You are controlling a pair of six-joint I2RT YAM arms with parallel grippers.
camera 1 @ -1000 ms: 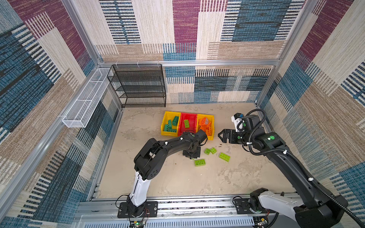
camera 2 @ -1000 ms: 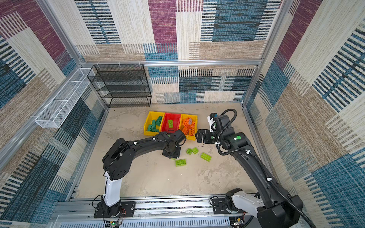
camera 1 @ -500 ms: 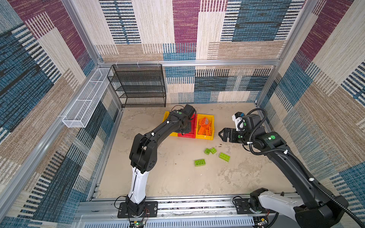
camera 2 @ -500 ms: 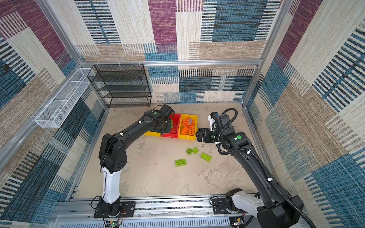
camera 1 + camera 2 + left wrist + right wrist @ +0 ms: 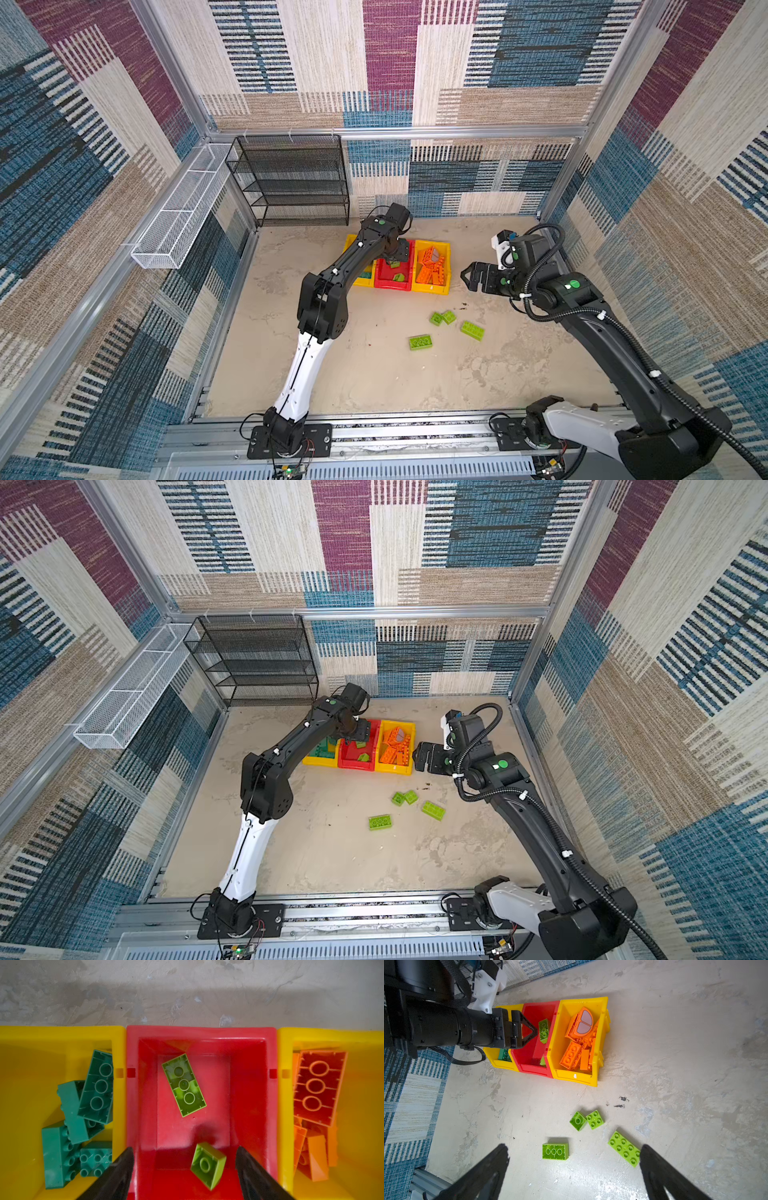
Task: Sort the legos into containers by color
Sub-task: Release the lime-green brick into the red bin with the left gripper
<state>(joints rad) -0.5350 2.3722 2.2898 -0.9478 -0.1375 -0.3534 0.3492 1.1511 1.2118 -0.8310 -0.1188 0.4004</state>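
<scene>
Left claw (image 5: 184, 1148) hangs over the red bin (image 5: 201, 1032), jaws well apart, gripping nothing. A small lime brick (image 5: 208, 1164) lies tilted beneath them, near a long lime brick (image 5: 184, 1084). Right claw (image 5: 574, 1145), wide open and empty, is nearer the four loose lime legos (image 5: 420, 342) on the worktop (image 5: 374, 374), which lie toward its base. The closest, an eight-stud brick (image 5: 623, 1148), lies diagonal to its jaws. Two yellow bins (image 5: 432, 289) flank the red.

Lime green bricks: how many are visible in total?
6. On the floor, four: two small ones side by side, a long one studs up, another upside down. In the red bin, two: one long, one small. Others may be hidden.
</scene>
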